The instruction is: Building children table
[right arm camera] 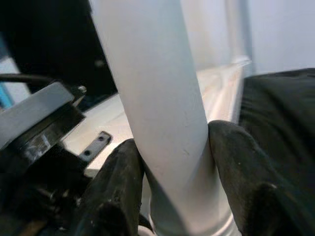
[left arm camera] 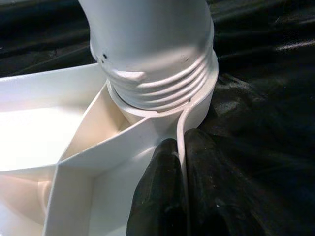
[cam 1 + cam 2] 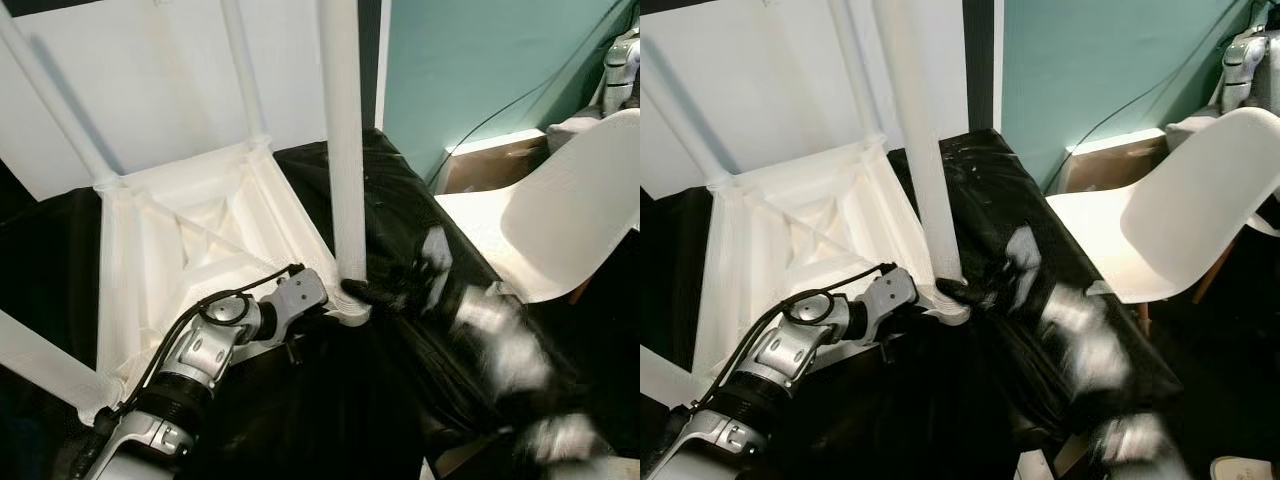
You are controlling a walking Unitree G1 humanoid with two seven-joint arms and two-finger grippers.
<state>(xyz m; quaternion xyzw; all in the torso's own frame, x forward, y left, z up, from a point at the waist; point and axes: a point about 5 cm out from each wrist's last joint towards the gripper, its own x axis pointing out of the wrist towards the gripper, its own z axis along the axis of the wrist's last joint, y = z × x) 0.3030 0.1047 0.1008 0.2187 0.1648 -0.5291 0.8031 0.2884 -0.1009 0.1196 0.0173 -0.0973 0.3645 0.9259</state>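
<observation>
Holding the white leg (image 1: 162,123) with my right gripper (image 1: 172,162), I have its two black fingers pressed on each side of the round pole, low down near the socket. My left gripper (image 2: 179,191) is pinched tight on the thin rim of the table top (image 3: 180,250), right by that same corner socket (image 2: 162,105). The table lies upside down on a shiny black sheet (image 3: 400,210), with its other legs already poking up. The leg looks like smooth hard plastic, so I think it could slip in the fingers if I turn it too fast. It seems light and stiff, not bendy. Gripping it low keeps it from wobbling. I can see screw ridges at the bottom of the leg, so it likely still needs more turning to sit all the way down. The underside of the table has thin ribs in a cross shape, and they might snap if squeezed hard. A white chair (image 3: 560,220) stands near on my right.
</observation>
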